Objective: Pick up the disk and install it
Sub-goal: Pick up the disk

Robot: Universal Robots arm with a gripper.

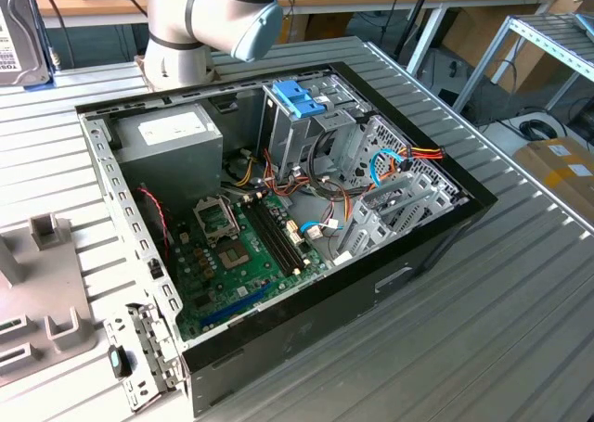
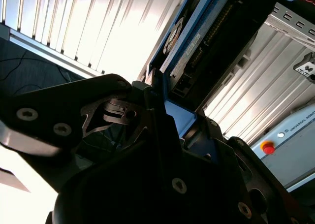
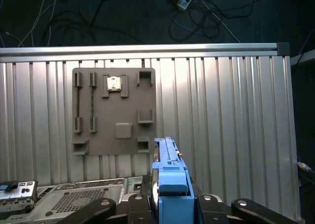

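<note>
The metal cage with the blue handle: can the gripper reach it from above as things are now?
Probably yes. The computer case lies open on its side, and nothing covers the cage; cables lie beside it. The gripper holds the disk.
</note>
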